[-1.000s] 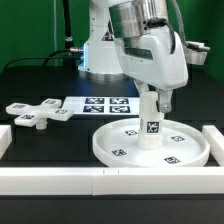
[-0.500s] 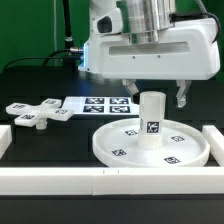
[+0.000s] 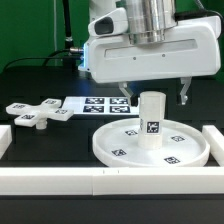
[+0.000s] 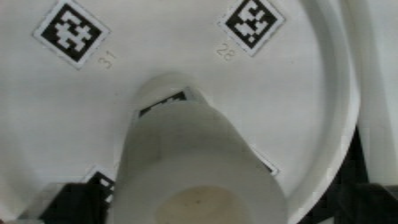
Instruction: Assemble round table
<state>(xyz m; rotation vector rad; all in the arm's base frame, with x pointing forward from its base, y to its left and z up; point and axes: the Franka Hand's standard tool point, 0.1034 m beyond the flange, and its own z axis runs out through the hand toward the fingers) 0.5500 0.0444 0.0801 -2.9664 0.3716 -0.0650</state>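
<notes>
The large round rimmed disc (image 3: 186, 148) lies flat on the table, its tags facing up. The short cylinder leg (image 3: 151, 121) stands upright at its middle. My gripper (image 3: 153, 94) hangs just above the leg, open, with one finger (image 3: 123, 93) on each side of the leg's top and touching nothing. The cross-shaped piece (image 3: 38, 113) lies on the table at the exterior view's left. In the wrist view the leg (image 4: 196, 140) rises from the disc (image 4: 160, 50), with a dark fingertip (image 4: 75, 205) at each side of it.
The marker board (image 3: 100, 104) lies behind the disc. Long white border blocks run along the front (image 3: 100, 181), with shorter ones at the left (image 3: 5, 136) and right (image 3: 214, 140). The robot base stands at the back.
The wrist has turned from edge-on to broadside. The jaws have stayed open at the same height and shifted slightly sideways. The leg stays upright on the disc.
</notes>
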